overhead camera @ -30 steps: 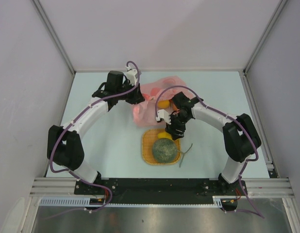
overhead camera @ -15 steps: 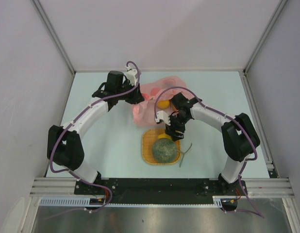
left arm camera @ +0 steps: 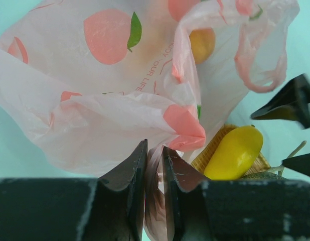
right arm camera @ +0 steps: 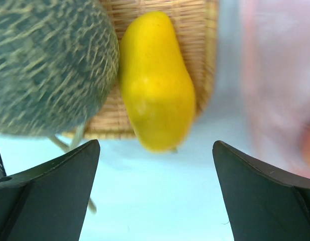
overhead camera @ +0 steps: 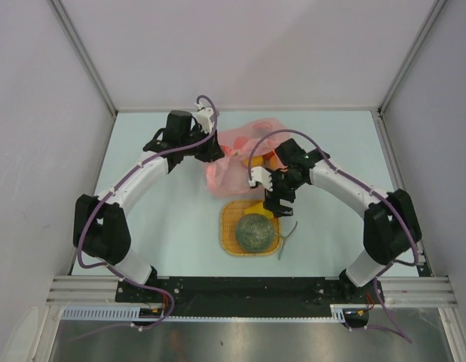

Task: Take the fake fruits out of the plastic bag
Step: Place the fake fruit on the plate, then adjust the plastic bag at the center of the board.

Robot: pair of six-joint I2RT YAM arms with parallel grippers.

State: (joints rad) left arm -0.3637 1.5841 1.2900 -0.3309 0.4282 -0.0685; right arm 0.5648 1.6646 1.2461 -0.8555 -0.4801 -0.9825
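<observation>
The pale green table (overhead camera: 157,219) carries everything. Toward its far middle lies the plastic bag (overhead camera: 237,151), a pink, crinkled, translucent heap printed with peach shapes, its mouth turned toward the right arm. Just in front of the bag sits the square woven mat (overhead camera: 231,211), close to the bag's near edge.

The netted grey-green melon (overhead camera: 255,231) covers about a third of the mat, and its thin stem (overhead camera: 289,234) reaches off the mat's right side onto the table. The yellow mango (right arm camera: 157,90) lies on the mat's far edge, against the melon, with one end poking past the right rim. Both fruits are outside the bag. A small orange fruit (left arm camera: 202,44) shows through the film, inside the bag.

The left gripper (left arm camera: 155,148) is at the bag's left side, with its jaws nearly together and a fold of the pink film pinched between them. The right gripper (right arm camera: 155,145) hangs over the mat's far edge just above the mango, its jaws spread wide with nothing between them.
</observation>
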